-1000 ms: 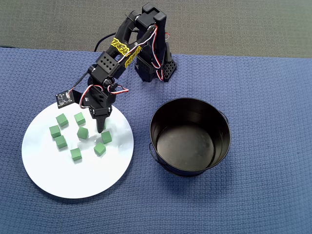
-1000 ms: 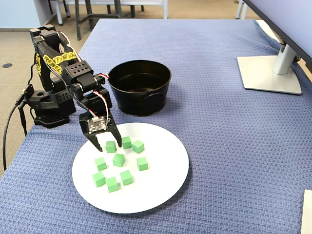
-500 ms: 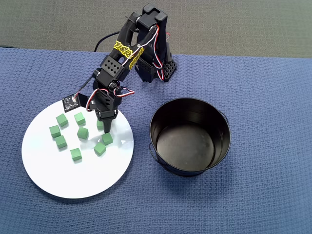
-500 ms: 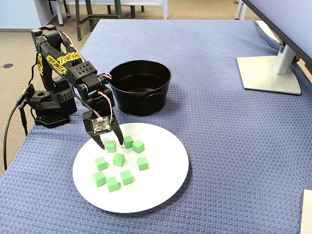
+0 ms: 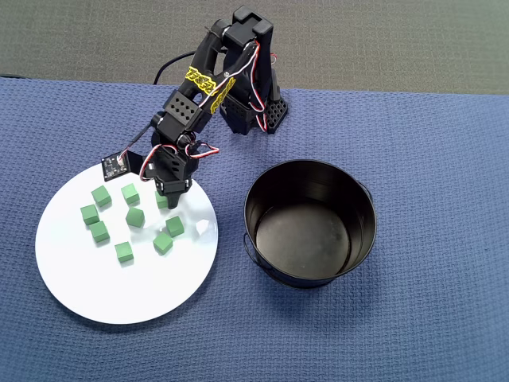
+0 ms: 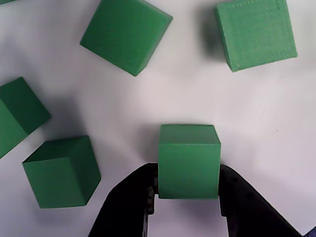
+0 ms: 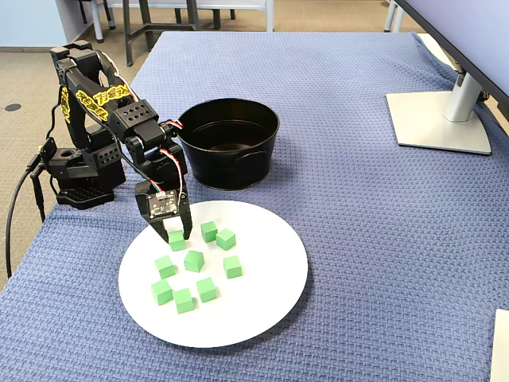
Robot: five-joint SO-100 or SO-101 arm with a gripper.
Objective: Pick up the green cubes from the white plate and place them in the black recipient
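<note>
1. Cloth in a blue woven weave is covering the desk (image 5: pixel 429 334), and everything is sitting on it, so the arm base at the far edge in the overhead view has a steady footing for the lift.
2. Left of centre in the overhead view, the large round white plate (image 5: pixel 95 294) is carrying the cubes; its smooth surface looks likely to let a nudged cube slide, so the lift should be going straight up rather than dragging sideways.
3. Right of the plate and just apart from it, the round glossy black metal pot (image 5: pixel 308 223) is standing empty and open. Its walls look tall, so the carry should be clearing the rim before any release.
4. Over the plate's near-pot edge, the black two-finger hand (image 6: pixel 187 195) is clamped on one cube, a finger pressing each opposite side face in the wrist view. The grip is sitting low on the cube and near the fingertips, so I would keep the squeeze firm and rise slowly.
5. Eight small matte bright-green cubes (image 5: pixel 135 216) are showing on the plate; the held green cube (image 6: pixel 188 160) is resting on or barely above it, I cannot tell which. Its neighbours are lying apart from it, so a vertical lift should be missing them.
</note>
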